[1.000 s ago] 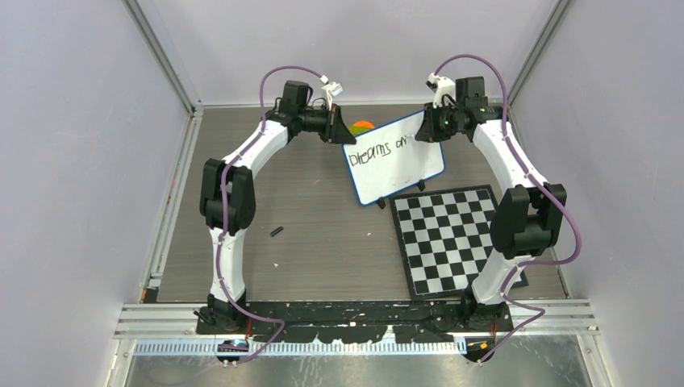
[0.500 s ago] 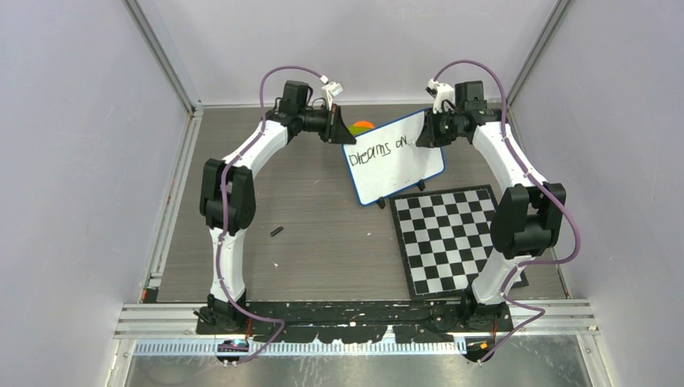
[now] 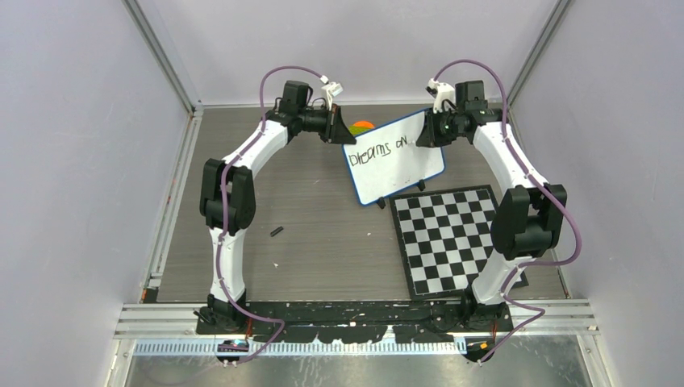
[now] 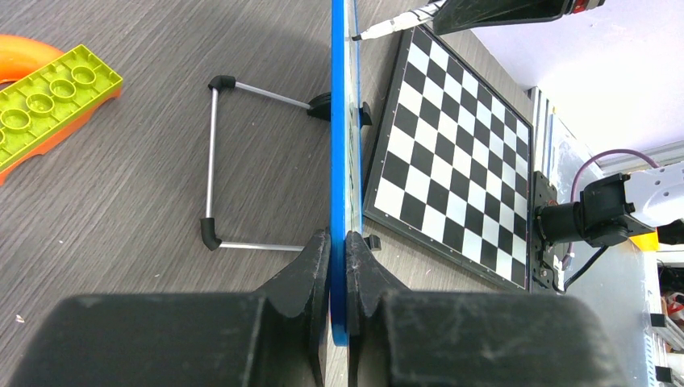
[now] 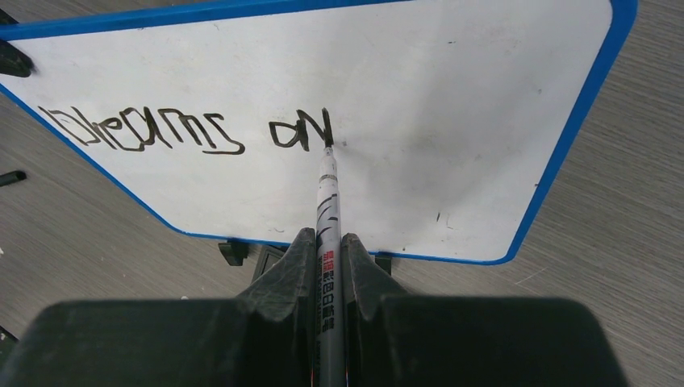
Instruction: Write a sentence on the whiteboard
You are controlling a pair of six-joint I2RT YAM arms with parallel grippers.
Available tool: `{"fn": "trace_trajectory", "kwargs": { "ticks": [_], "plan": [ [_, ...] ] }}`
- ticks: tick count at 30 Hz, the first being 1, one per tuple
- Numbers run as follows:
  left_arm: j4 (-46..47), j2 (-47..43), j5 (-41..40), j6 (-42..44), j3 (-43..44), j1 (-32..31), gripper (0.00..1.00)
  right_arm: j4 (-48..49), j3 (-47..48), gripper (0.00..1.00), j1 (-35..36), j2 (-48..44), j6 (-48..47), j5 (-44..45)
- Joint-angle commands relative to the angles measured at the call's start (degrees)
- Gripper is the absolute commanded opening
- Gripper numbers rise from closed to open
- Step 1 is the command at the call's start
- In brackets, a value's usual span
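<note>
Whiteboard: the whiteboard (image 3: 401, 171) stands tilted on its wire stand (image 4: 213, 161) at the far middle of the surface (image 3: 323, 226). Its lower right corner is just beside the checkered board (image 3: 452, 238).
Left jaws: pressed together on the whiteboard's left blue rim, pinching it edge-on to steady it.
Right jaws: pinching a marker (image 5: 328, 205). Its black tip touches the white face at the end of the lettering.
Sentence: the sentence (image 5: 189, 129) is unfinished. One line runs across the upper left of the whiteboard: "Dreams", then two letters I read as "ar" or "on", I cannot tell which.
What changed: over the last second my right wrist has slid a little down the whiteboard. In the last half second it has hardly moved. My left arm and the whiteboard have stayed put.
What it means: I judge one stroke is just closing and the second word is only partly written. Most of the whiteboard's right half and lower part is bare, so much of the writing remains.
Behind the whiteboard: a green toy brick (image 4: 50, 103) lies on an orange piece (image 4: 20, 55), well clear of the writing.
Risk: pressing too hard could tip the whiteboard back, so the left pinch matters.
</note>
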Motion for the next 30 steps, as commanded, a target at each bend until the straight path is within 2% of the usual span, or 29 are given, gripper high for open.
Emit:
{"fn": "trace_trajectory", "kwargs": {
  "ticks": [1, 18, 30],
  "plan": [
    [-5.5, 2.1, 1.5, 1.6, -0.2, -3.0, 0.0, 1.7, 1.9, 0.0, -0.3, -3.6, -0.5, 0.4],
    [-5.4, 2.2, 1.4, 1.6, -0.3, -3.0, 0.0, 1.6, 4.2, 0.0, -1.4, 0.4, -0.7, 3.4],
    [-5.4, 2.4, 1.4, 1.6, -0.2, -3.0, 0.0, 2.1, 7.3, 0.0, -1.7, 1.6, 0.5, 2.5]
  ]
}}
